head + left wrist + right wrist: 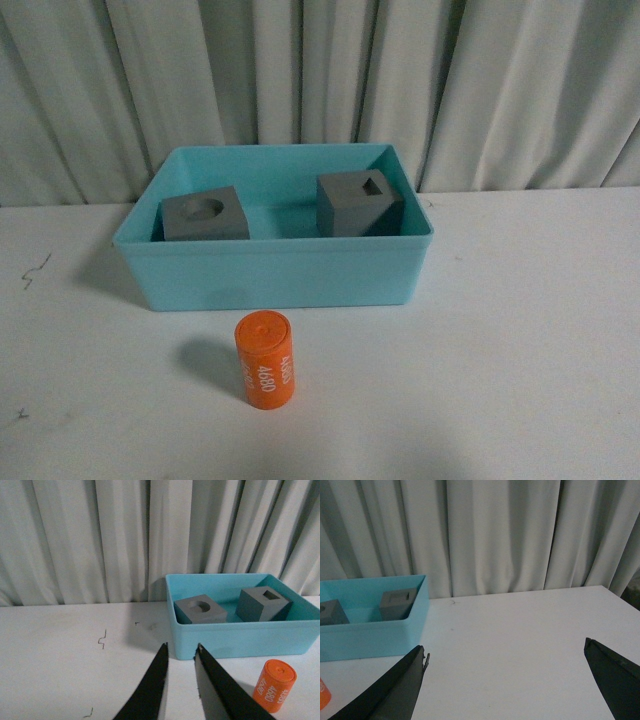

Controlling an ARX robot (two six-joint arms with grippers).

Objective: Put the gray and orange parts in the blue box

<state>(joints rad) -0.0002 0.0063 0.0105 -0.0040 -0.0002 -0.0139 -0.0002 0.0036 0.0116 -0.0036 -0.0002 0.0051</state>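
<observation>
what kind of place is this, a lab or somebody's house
Probably a robot test bench in a lab: plain white table, curtain backdrop, and only practice props, a blue box holding a round-recess gray cube and a rectangular-recess gray cube, an orange cylinder standing outside it.

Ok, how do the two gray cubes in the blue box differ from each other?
The left cube has a round recess on top; the right cube has a rectangular one. The left cube sits square to the front wall of the blue box; the right cube is turned corner-first toward it. Both are matte gray, similar in size.
</observation>
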